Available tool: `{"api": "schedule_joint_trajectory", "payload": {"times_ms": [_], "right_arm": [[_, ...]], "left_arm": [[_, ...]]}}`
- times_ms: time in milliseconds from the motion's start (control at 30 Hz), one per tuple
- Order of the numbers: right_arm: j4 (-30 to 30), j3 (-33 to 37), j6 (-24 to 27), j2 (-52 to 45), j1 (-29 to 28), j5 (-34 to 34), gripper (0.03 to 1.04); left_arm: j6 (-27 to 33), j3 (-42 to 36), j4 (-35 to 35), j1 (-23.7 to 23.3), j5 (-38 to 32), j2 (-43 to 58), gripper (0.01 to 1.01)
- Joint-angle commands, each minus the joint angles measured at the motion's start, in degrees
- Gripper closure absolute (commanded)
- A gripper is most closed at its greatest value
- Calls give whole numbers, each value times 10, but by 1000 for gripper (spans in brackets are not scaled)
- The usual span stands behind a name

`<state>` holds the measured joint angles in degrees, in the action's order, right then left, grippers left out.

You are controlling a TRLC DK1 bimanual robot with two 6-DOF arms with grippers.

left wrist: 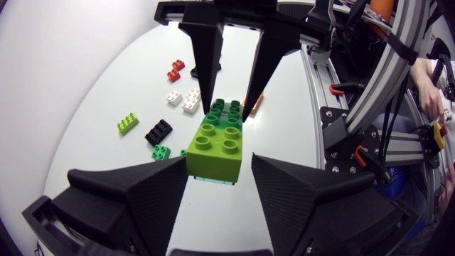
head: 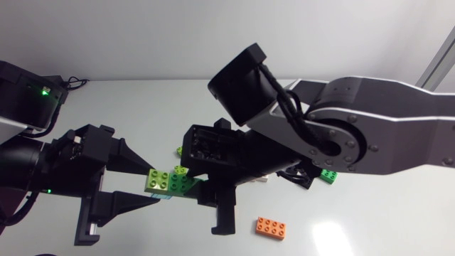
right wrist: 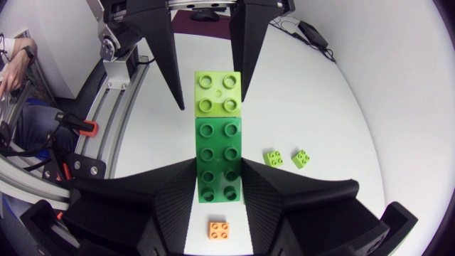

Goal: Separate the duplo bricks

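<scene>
A light green brick point(left wrist: 217, 146) and a longer dark green brick point(right wrist: 219, 160) are joined end to end and held above the white table point(head: 142, 99). My left gripper point(left wrist: 219, 165) is shut on the light green brick, one finger on each side. My right gripper point(right wrist: 219, 195) faces it from the opposite end and is shut on the dark green brick. In the head view the pair point(head: 170, 181) hangs between both grippers near the table's middle. A thin pale blue piece shows under the light green brick.
An orange brick point(head: 271, 227) lies near the front edge and a small green brick point(head: 328, 175) under my right arm. Beyond the held pair lie lime point(left wrist: 128, 123), black point(left wrist: 158, 131), white point(left wrist: 185, 98) and red point(left wrist: 174, 70) bricks.
</scene>
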<state>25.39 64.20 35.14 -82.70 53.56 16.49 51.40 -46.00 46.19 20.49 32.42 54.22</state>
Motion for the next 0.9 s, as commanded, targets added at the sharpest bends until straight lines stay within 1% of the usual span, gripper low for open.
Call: {"api": "schedule_joint_trajectory", "payload": {"times_ms": [0, 67, 133, 167, 600, 733, 867], "right_arm": [[7, -9, -12, 11, -3, -1, 784], [8, -9, -12, 14, -3, 0, 782], [12, -8, -12, 17, -2, 0, 784], [12, -8, -12, 17, -1, 0, 784], [24, -3, -18, 25, -2, 3, 784], [42, 12, -22, 22, -14, 31, 784], [55, 21, -21, 18, -26, 44, 784]], "left_arm": [[0, 15, -7, 10, 4, -2, 444], [0, 17, -8, 10, 4, 0, 539], [0, 17, -11, 12, 4, -1, 661], [0, 17, -13, 12, 4, -1, 697], [2, 38, -21, 44, -12, -26, 713], [1, 49, -30, 56, -30, -32, 713], [0, 53, -37, 57, -38, -33, 713]]}}
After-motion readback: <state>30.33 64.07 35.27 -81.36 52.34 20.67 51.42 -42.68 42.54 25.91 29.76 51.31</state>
